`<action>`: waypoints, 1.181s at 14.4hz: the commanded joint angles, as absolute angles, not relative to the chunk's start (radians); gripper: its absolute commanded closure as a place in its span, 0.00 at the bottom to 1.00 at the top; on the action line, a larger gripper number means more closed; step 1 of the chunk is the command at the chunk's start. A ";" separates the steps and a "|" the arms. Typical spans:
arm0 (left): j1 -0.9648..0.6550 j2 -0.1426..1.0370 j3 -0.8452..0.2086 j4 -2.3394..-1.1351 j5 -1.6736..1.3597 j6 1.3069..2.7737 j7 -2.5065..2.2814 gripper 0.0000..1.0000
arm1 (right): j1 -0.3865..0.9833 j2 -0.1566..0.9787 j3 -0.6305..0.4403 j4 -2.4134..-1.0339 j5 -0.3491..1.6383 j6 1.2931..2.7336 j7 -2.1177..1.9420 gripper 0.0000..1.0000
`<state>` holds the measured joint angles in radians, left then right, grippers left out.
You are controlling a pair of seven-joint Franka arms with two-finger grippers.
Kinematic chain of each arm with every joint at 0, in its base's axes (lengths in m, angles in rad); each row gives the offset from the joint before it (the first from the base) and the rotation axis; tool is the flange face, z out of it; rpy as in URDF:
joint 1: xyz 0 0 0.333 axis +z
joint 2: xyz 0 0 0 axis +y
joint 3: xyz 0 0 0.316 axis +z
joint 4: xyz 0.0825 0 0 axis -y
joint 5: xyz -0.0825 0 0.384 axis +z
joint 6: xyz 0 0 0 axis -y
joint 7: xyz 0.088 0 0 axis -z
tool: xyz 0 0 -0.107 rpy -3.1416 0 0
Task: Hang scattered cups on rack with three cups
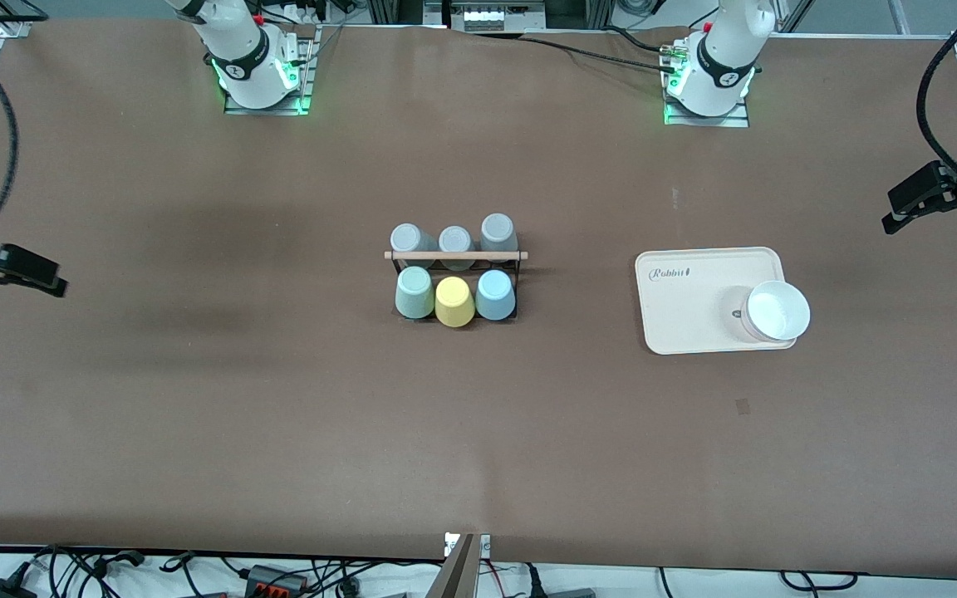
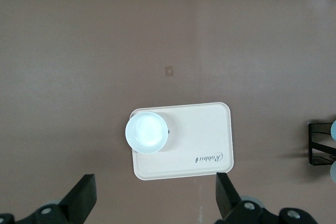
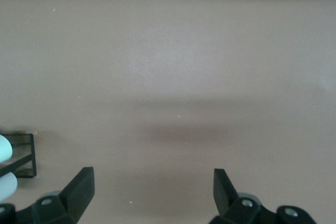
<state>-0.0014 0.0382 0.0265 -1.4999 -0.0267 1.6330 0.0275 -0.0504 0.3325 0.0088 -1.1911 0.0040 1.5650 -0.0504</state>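
Note:
The black wire rack (image 1: 455,255) with a wooden rod across its top stands at the table's middle. The mint-green cup (image 1: 414,291) and the light blue cup (image 1: 495,295) sit upside down on its nearer row of pegs, with a yellow cup (image 1: 454,301) between them. My left gripper (image 1: 929,223) is open and empty, up over the left arm's end of the table; it also shows in the left wrist view (image 2: 155,199). My right gripper (image 1: 13,281) is open and empty over the right arm's end; it also shows in the right wrist view (image 3: 152,190). Each wrist view shows one end of the rack (image 2: 316,145) (image 3: 23,157).
Three grey cups (image 1: 455,241) sit upside down on the rack's farther row. A cream tray (image 1: 694,303) lies toward the left arm's end, with a white bowl (image 1: 777,311) on its nearer corner; both show in the left wrist view, tray (image 2: 202,140), bowl (image 2: 147,132).

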 commanded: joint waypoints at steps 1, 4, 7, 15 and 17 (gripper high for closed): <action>-0.002 0.054 0.028 -1.468 -0.043 1.612 0.034 0.00 | -0.051 0.285 0.023 -1.232 -0.009 1.563 -0.077 0.00; -0.002 0.054 0.028 -1.468 -0.041 1.611 0.031 0.00 | -0.017 0.233 -0.021 -1.317 -0.009 1.591 -0.071 0.00; 0.000 0.052 0.028 -1.468 -0.031 1.577 0.034 0.00 | -0.003 0.195 -0.038 -1.390 -0.014 1.630 -0.074 0.00; 0.002 0.052 0.029 -1.468 -0.031 1.569 0.025 0.00 | -0.002 -0.040 -0.035 -1.738 -0.017 1.740 -0.080 0.00; 0.000 0.052 0.029 -1.468 -0.029 1.569 0.023 0.00 | -0.002 -0.041 -0.035 -1.735 -0.015 1.698 -0.080 0.00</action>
<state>-0.0001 0.0386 0.0275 -1.4993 -0.0267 1.5915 0.0270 -0.0146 -0.0077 -0.0232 -1.6938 -0.0055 1.7119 -0.0589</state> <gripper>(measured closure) 0.000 0.000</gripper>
